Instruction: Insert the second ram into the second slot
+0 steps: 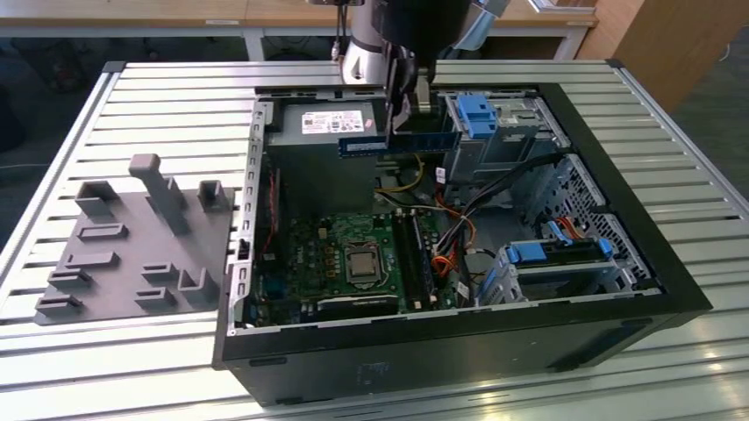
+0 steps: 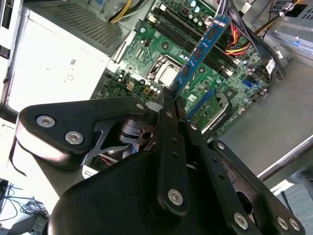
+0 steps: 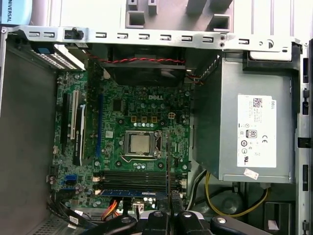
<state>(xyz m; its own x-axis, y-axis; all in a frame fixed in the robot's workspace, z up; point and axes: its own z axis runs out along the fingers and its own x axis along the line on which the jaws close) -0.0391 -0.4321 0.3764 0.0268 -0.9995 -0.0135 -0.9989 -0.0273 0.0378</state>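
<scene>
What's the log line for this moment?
claw: shut on second ram | second ram: held in air over open case | state: not yet inserted

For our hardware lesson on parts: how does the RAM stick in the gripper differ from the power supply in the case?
The RAM stick is a thin, flat blue board; the power supply is a bulky grey metal box. The RAM stick is much smaller than the power supply. The gripper holds the RAM stick on edge above the open computer case; the power supply sits mounted inside it. Both carry a white label.
</scene>
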